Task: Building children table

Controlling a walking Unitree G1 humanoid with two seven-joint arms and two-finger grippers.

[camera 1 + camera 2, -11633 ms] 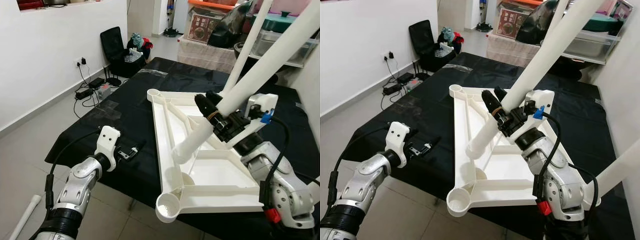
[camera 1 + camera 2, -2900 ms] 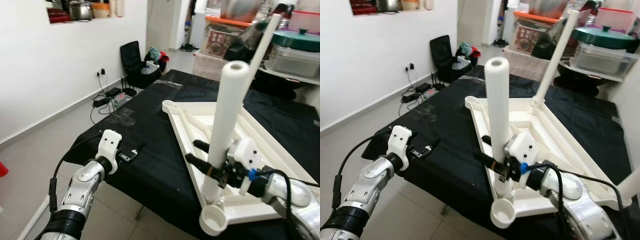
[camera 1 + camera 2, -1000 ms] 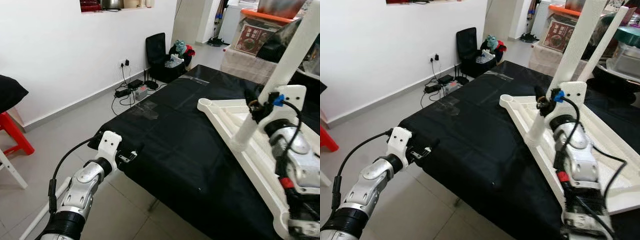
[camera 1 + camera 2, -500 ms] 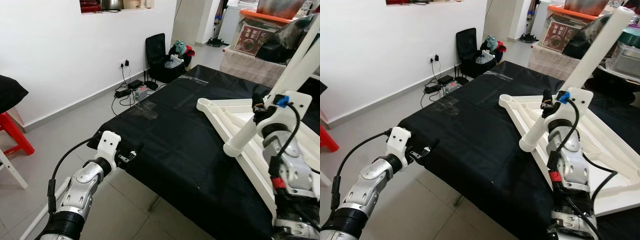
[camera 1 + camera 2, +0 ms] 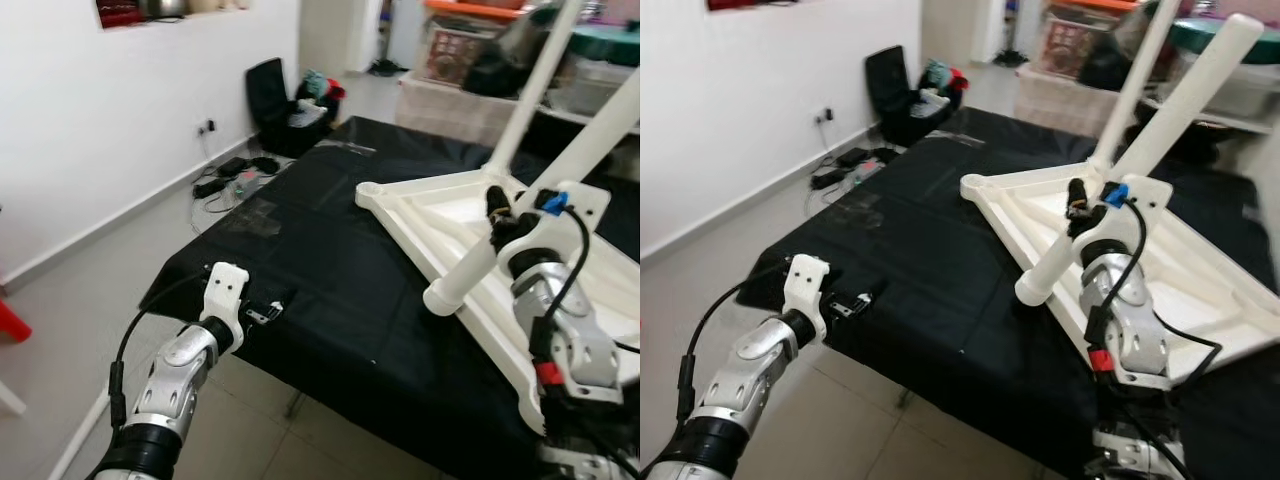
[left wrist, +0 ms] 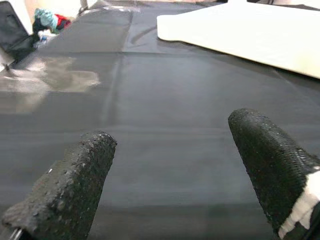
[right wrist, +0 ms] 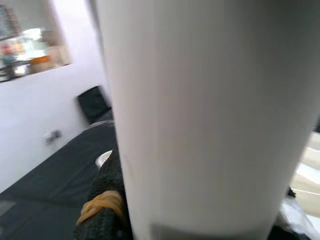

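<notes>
White plastic everywhere here. The right gripper is clamping a long table leg partway along its length, and the leg is slanting: lower open end hanging out over the black table cloth, upper end pointing up and away to the robot's right. The upside-down tabletop is lying on the cloth right behind that gripper, with one leg already standing upright in a far corner socket. The near-left corner socket is sitting empty, further out and left of the leg's low end, so I'm guessing that's the target. The left gripper is hovering at the cloth's near edge, fingers spread wide, holding nothing, well apart from the tabletop.
</notes>
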